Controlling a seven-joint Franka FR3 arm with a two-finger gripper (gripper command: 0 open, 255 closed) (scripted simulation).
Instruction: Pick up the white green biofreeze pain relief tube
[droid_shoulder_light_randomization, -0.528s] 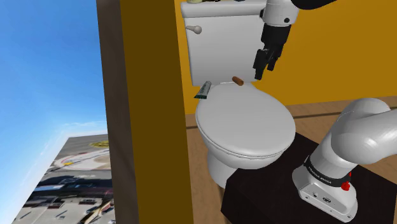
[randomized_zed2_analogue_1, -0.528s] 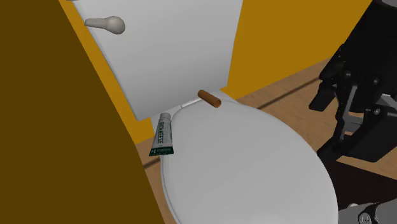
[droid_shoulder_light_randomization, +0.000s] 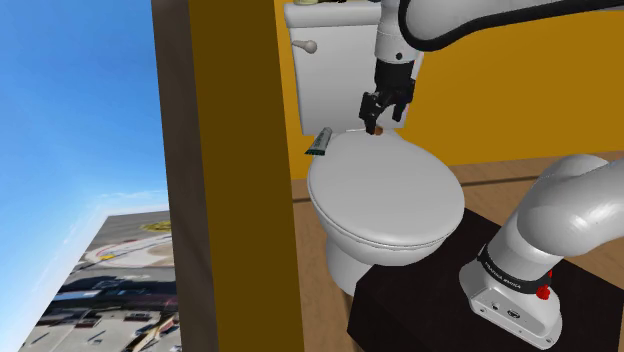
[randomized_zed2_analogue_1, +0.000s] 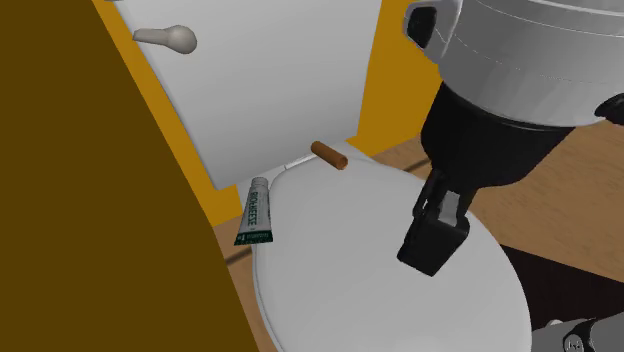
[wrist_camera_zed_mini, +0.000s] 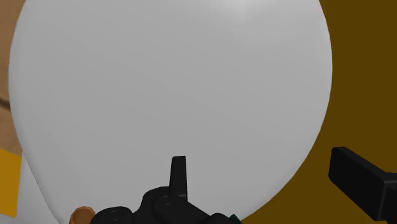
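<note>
The white and green tube (droid_shoulder_light_randomization: 320, 142) (randomized_zed2_analogue_1: 258, 212) lies at the back edge of the closed white toilet lid (droid_shoulder_light_randomization: 385, 190) (randomized_zed2_analogue_1: 380, 290), cap toward the tank. My black gripper (droid_shoulder_light_randomization: 383, 112) (randomized_zed2_analogue_1: 432, 245) hangs open above the rear of the lid, off to the shoulder view's right of the tube and apart from it. In the wrist view the gripper (wrist_camera_zed_mini: 270, 178) has its fingers spread wide over the lid (wrist_camera_zed_mini: 172, 83), with nothing between them. A small brown cylinder (randomized_zed2_analogue_1: 328, 154) (wrist_camera_zed_mini: 81, 215) rests on the lid's back rim, off to one side of the gripper.
The white tank (droid_shoulder_light_randomization: 335, 70) (randomized_zed2_analogue_1: 270, 70) with its flush handle (droid_shoulder_light_randomization: 311, 46) (randomized_zed2_analogue_1: 168, 38) rises right behind the tube. A tall brown panel (droid_shoulder_light_randomization: 235, 180) stands close on the shoulder view's left. Orange wall (droid_shoulder_light_randomization: 520, 90) lies behind; the dark stand (droid_shoulder_light_randomization: 400, 310) is below.
The gripper has swung toward the shoulder view's left and dropped, from beside the tank's right edge to above the lid's rear. Tube and brown cylinder have not moved.
</note>
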